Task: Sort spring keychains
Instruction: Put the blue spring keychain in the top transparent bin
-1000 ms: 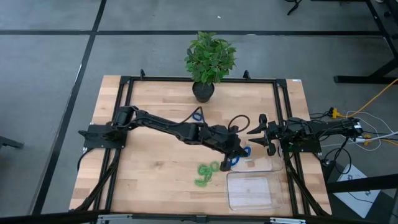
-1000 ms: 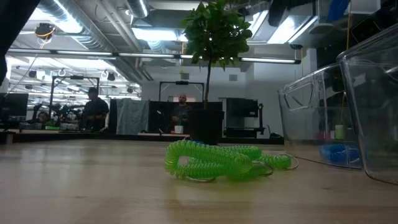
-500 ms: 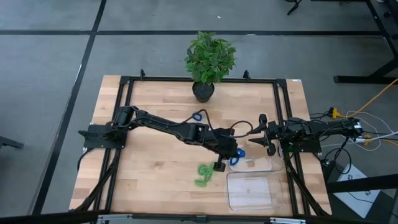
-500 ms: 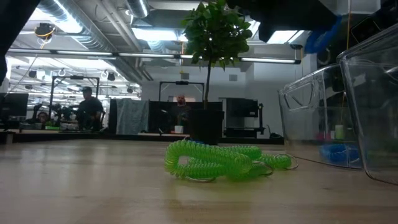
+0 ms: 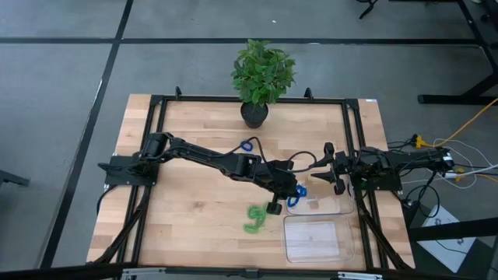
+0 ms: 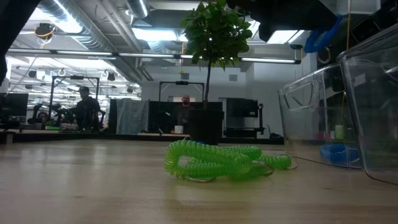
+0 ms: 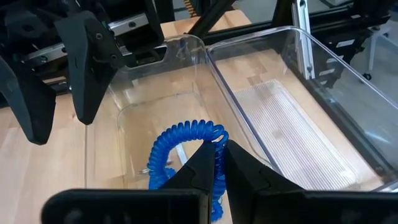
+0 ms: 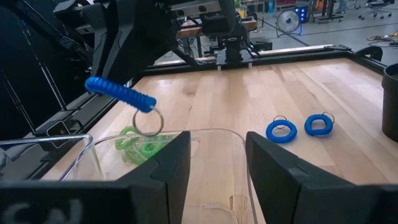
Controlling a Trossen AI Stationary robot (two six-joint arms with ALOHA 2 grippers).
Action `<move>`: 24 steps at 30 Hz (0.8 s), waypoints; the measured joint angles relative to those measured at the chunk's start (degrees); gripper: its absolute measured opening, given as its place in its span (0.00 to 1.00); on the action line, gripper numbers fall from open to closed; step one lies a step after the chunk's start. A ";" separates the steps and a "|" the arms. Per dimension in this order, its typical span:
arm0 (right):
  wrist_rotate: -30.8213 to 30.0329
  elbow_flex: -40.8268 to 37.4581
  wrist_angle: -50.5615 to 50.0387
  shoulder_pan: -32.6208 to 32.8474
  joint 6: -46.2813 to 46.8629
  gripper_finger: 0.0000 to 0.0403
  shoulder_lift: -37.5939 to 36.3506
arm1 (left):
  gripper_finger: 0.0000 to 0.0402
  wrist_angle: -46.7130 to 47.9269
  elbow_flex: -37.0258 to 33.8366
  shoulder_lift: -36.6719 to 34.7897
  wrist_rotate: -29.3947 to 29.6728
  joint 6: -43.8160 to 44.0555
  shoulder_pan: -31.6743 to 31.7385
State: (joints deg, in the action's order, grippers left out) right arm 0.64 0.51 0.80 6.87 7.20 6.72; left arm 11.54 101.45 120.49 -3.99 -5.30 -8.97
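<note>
Left gripper [image 7: 214, 163] reaching from the bench's [image 5: 179, 218] left edge toward its right side, fingers pinched together on a blue spring keychain [image 7: 186, 146], which hangs from them with its metal ring dangling, raised above the rim of the farther clear tray [image 5: 333, 208]; this tray sits near the right edge, with the nearer clear tray [image 5: 315, 238] just beside it toward the front right corner. Green spring keychains [image 6: 217, 162] lie tangled in a pile on the bare wood near the front edge, close beside the trays on their left. Two more blue keychains [image 8: 300, 127] rest side by side on the wood toward the back edge, near the potted plant [image 5: 262, 78] standing at the middle of that edge. Right gripper [image 5: 321, 169] waits at the right edge, just behind the farther tray, its fingers spread apart and holding nothing
</note>
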 joint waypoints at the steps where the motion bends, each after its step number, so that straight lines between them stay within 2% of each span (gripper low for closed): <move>1: 0.00 0.00 0.02 0.00 0.00 0.38 0.02 | 0.04 -0.18 0.00 0.00 0.00 0.00 0.00; 10: 0.00 0.00 0.00 0.00 0.00 0.38 0.01 | 0.09 -1.44 0.00 0.00 0.39 0.00 0.00; 16: 0.00 0.00 0.01 0.00 0.00 0.38 0.00 | 0.14 -4.10 0.00 0.00 3.51 0.01 -0.04; 24: 0.00 0.00 0.01 0.00 0.00 0.38 0.02 | 0.13 -5.80 -0.02 0.00 3.58 0.02 -0.04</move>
State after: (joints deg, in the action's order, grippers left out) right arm 0.64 0.51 0.81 6.87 7.20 6.74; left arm 5.74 101.43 120.49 -0.40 -5.28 -9.02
